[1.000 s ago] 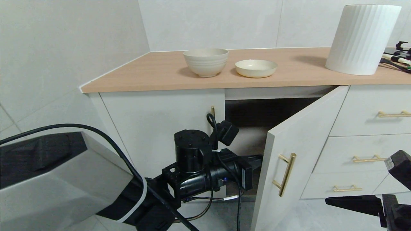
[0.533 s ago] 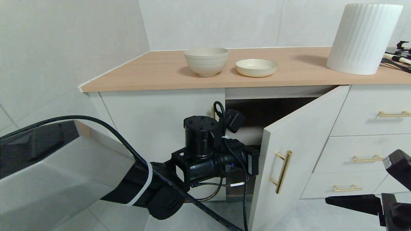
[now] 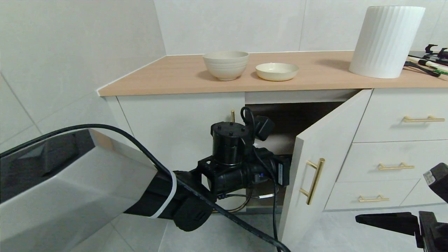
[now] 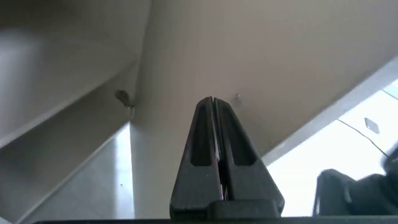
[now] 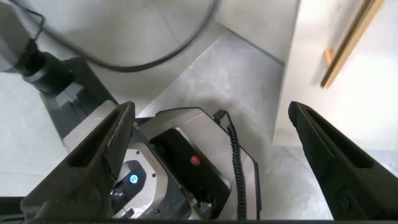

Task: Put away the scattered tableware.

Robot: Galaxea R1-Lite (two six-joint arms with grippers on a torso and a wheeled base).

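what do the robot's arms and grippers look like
The left arm has a bulky light grey shell, then a black wrist with a cylindrical housing, a thick black cable and a white band. The left gripper and right gripper have black, tapering fingers.

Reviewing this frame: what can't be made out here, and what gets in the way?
Cabinet interior: head view, dark and partly behind the open door.
Bowl contents: head view, its near wall hides the inside.
Left gripper: left wrist view, the surfaces around it are blurred, so contact is unclear.
Utensils: head view, cut off by the picture's edge.
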